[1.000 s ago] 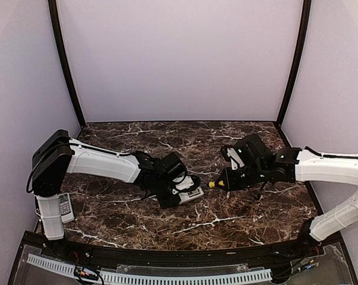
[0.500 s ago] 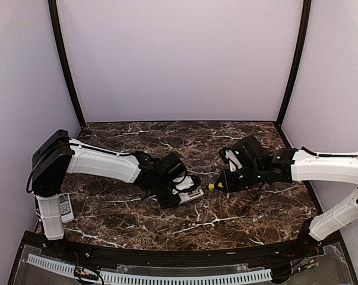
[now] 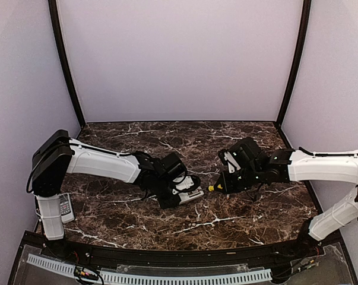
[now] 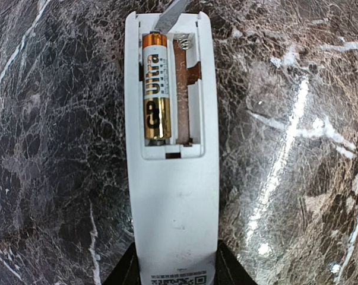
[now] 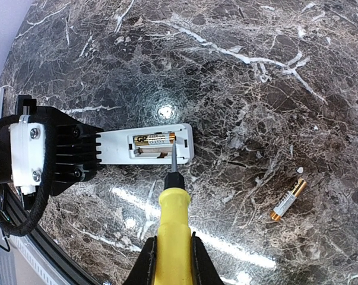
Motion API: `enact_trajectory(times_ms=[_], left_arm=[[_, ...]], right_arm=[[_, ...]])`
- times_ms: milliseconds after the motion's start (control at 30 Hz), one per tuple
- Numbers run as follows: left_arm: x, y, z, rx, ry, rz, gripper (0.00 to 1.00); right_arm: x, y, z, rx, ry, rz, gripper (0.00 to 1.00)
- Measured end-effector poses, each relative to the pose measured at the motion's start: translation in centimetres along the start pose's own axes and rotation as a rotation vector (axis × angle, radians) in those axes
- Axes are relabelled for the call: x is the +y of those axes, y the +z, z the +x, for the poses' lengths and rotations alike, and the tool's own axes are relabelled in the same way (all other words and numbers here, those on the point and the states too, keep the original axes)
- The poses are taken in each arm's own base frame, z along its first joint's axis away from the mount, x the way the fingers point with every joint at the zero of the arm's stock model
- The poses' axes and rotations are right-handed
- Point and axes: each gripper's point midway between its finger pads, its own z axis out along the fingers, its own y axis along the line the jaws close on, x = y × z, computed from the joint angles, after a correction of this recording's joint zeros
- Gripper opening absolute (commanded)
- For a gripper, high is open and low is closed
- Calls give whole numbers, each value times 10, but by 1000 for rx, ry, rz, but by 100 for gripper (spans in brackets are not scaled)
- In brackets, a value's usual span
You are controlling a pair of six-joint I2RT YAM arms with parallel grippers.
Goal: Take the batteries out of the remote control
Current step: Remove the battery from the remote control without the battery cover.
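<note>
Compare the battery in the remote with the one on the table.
The seated battery sits inside the remote, beside an empty bay; the loose battery lies on the table, apart from it. The screwdriver tip points at the seated battery; nothing touches the loose battery. Both are small gold-ended cells.

1 remote [image 4: 173, 202], 1 battery [image 5: 288, 200] lie on marble table [image 5: 256, 89].

The left arm [image 3: 101, 163] lies low and stretched toward the middle. The left gripper [image 4: 176, 274] has its jaws closed on the sides of the remote control [image 4: 173, 202], which sticks out ahead of them. The right arm [image 3: 327, 166] extends inward from the right. The right gripper [image 5: 173, 267] has its jaws clamped narrowly on the screwdriver [image 5: 168, 219], whose shaft points forward from between them.
</note>
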Motion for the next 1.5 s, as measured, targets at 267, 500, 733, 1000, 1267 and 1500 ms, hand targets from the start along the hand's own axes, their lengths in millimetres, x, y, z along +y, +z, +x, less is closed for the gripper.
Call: enact_trajectory(times_ms=[267,500,733,1000,1267,1500], left_arm=[[0,0,0,0,0,0,19],[0,0,0,1,-1,0,19],[0,0,0,1,-1,0,19],[0,0,0,0,0,0,19],[0,0,0,0,0,0,19],[0,0,0,1,0,0,19]], right_arm=[[-1,2,-1,-2,1,1,0],[-1,3,-2,-3,-1,1,0],[-2,3,-2,-7,-1,5,0],[-6,2,-6,-29,0,32,0],[-7,2,-6,-29,1,34,0],[-4,3,-4,-20,1,13,0]])
